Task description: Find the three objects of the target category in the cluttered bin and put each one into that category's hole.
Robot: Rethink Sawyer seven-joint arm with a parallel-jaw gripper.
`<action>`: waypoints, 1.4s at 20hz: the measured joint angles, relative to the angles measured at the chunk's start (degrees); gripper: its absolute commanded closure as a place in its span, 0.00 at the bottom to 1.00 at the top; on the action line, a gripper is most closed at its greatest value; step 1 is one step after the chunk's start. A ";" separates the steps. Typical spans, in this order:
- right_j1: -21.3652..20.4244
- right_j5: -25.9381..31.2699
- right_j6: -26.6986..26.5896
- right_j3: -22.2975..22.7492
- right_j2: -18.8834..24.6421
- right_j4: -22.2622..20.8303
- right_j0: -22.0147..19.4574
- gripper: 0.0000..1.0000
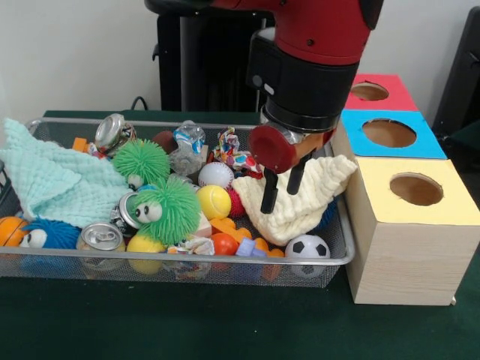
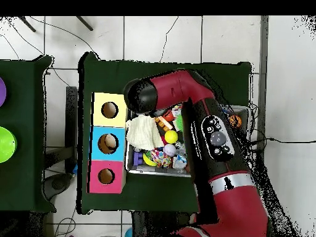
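In the front view the wire-mesh bin (image 1: 341, 259) stretches across the table, with a mint cloth (image 1: 52, 184) at its left end, green spiky toys (image 1: 166, 210) and a yellow ball (image 1: 214, 201) toward the middle; no duck toy can be picked out. Right of them the gripper (image 1: 283, 186) hangs over a cream cloth (image 1: 296, 199), its two black fingers (image 1: 268, 191) wide apart and holding nothing. At the far right stands the yellow-topped box (image 1: 416, 232).
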 measured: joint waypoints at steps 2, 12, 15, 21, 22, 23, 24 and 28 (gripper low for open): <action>0.06 -0.01 0.00 -0.04 -0.31 -0.36 0.28 0.00; 0.85 -0.01 0.00 -0.13 -1.56 -0.60 -0.51 0.00; 0.98 -0.01 0.00 -0.16 -2.14 -0.71 -0.79 0.00; 1.20 0.32 0.00 -0.75 -3.47 -1.29 -0.81 0.00; 1.29 0.50 0.00 -0.97 -3.78 -1.60 -0.77 0.00; 1.45 0.75 0.00 -1.25 -4.16 -1.97 -0.71 0.00; 1.61 1.01 0.00 -1.54 -4.54 -2.35 -0.64 0.00; 2.58 2.52 0.00 -2.86 -6.33 -4.07 -0.22 0.00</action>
